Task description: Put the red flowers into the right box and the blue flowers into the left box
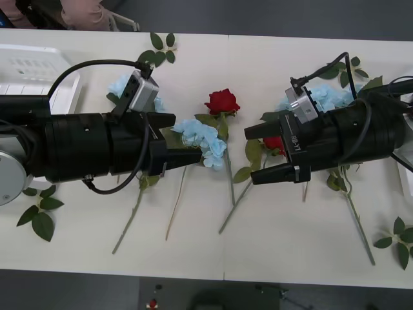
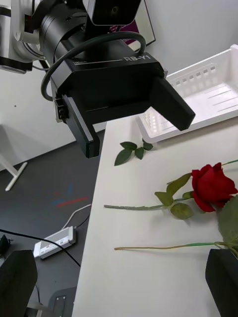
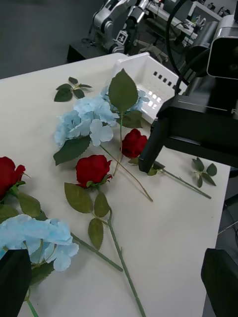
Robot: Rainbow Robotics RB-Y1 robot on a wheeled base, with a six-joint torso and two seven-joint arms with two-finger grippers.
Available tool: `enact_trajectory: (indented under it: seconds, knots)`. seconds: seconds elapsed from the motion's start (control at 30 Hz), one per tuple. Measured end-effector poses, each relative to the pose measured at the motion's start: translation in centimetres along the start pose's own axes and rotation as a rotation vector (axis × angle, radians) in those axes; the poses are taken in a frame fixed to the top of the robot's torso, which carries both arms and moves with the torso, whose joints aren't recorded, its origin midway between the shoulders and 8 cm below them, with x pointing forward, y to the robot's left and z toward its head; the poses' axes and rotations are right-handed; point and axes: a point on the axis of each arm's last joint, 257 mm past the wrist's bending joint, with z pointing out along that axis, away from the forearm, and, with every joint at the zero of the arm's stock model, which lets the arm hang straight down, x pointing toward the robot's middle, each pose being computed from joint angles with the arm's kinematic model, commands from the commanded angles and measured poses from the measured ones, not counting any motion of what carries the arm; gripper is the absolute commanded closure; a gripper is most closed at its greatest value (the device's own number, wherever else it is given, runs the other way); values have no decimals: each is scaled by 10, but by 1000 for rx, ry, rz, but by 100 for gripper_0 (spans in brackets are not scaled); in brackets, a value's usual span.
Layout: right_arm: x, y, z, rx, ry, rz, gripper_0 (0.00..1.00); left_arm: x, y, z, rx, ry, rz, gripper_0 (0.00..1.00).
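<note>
The left gripper (image 3: 119, 282) hangs above the white worktop (image 3: 188, 237) with its jaws spread apart, black fingertips (image 3: 15, 282) at both lower corners. A blue flower cluster (image 3: 37, 237) lies beside one fingertip. Three red flowers (image 3: 93, 169) lie nearby, stems flat. A larger blue flower cluster (image 3: 87, 119) lies beyond them, next to the white right box (image 3: 148, 81). The right gripper (image 3: 163, 143) hovers beside one rose.

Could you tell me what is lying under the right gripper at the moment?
Under the open right gripper lies a red rose, partly covered by the fingers, its stem running out over the table. The gripper body hides part of a blue flower.
</note>
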Motion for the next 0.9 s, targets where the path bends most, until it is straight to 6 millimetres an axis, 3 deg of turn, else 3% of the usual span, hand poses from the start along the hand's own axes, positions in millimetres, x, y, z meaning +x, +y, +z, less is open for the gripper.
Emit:
enact_trajectory:
  seconds: [0.17,0.37,0.43,0.57,0.7,0.77,0.9]
  knots:
    - [32,5,4,-9,19,85,0,0,0,0,0,0,0,0]
    - [27,14,-8,-50,29,149,0,0,0,0,0,0,0,0]
    - [22,16,-19,-59,65,344,0,0,0,0,0,0,0,0]
    - [5,0,-46,28,116,869,0,0,-1,1,2,-3,-3,0]
    - [5,-29,-86,284,200,1156,0,-16,1,1,17,-59,-84,0]
    - [7,-40,-112,465,226,1253,0,-16,17,-5,12,-35,-148,0]
    - [15,-56,-154,771,244,1310,0,-5,82,-28,-93,64,-195,0]
